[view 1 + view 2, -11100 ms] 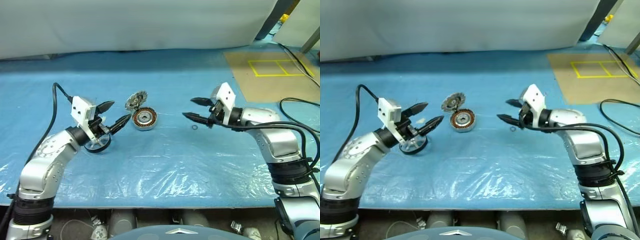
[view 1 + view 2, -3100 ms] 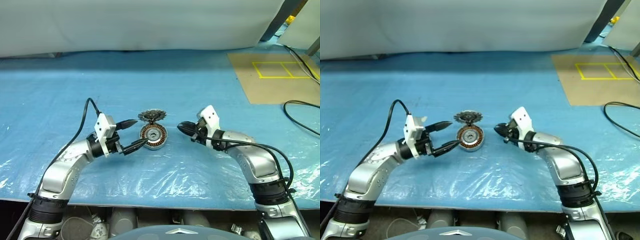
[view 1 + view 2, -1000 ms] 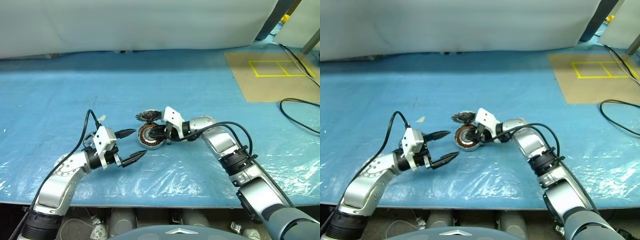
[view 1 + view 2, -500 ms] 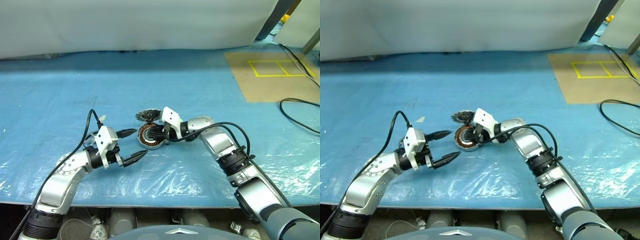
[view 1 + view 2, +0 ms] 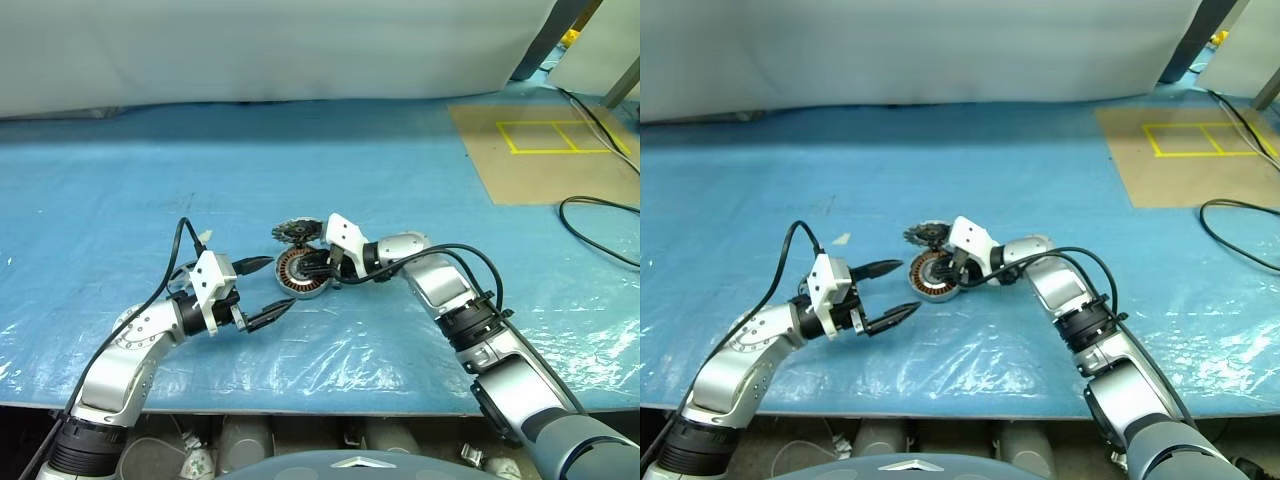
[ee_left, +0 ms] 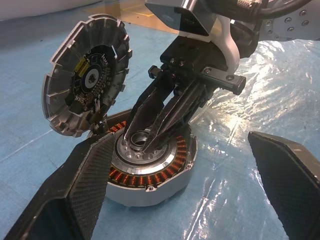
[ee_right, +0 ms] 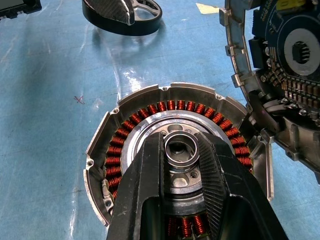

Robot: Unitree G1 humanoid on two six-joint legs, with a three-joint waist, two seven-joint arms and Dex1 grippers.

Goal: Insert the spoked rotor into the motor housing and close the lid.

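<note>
Right hand [image 7: 179, 142] is nearly closed, its two black fingers [image 7: 150, 200] pinched on either side of a small silver ring [image 7: 181, 161] that sits right at the centre hub of the motor housing [image 7: 150, 112]. I read that as a grip on the ring. Whether the ring is loose or already seated in the hub, I can't tell. The right arm reaches in from the right, with the hand angled down onto the hub.

Left hand [image 5: 281, 285] is wide open and holds nothing. It hovers just near-left of the housing with its fingers pointing at it, one fingertip close to the housing's near-left edge. I can't tell if it touches.

Motor housing lies flat on the blue plastic-covered surface [image 5: 400, 200], about mid-scene, copper windings up and uncovered.

Motor lid [image 6: 85, 82] stands on edge, tilted, at the far-left rim of the housing. It touches the rim there and is not inside. The face toward the housing carries dark electronics, and the outer edge is toothed.

Far right on the surface I see a tan board [image 5: 540, 150] marked with yellow tape, and a black cable [image 5: 600, 215] loops just near of it.
</note>
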